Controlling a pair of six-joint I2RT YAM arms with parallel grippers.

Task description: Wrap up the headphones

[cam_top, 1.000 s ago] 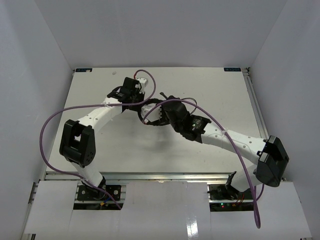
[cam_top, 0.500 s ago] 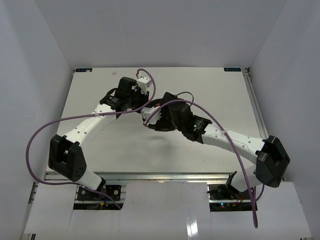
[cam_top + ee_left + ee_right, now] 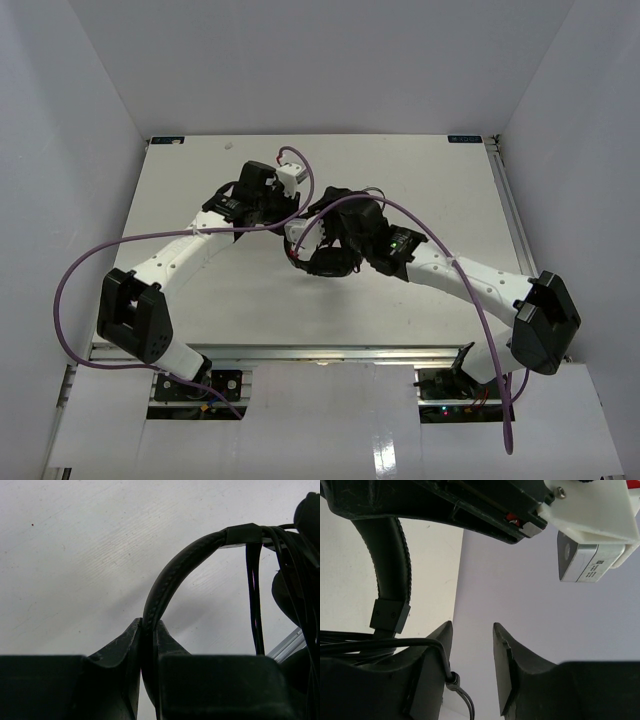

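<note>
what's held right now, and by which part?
The left gripper is shut on the headphones, pinching the padded headband. The right gripper is open, with nothing between its jaws.

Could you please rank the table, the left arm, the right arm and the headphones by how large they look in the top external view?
1. table, by far the largest.
2. left arm and right arm: they look alike, so I won't rank them.
3. headphones, smallest, partly hidden under the arms.
</note>
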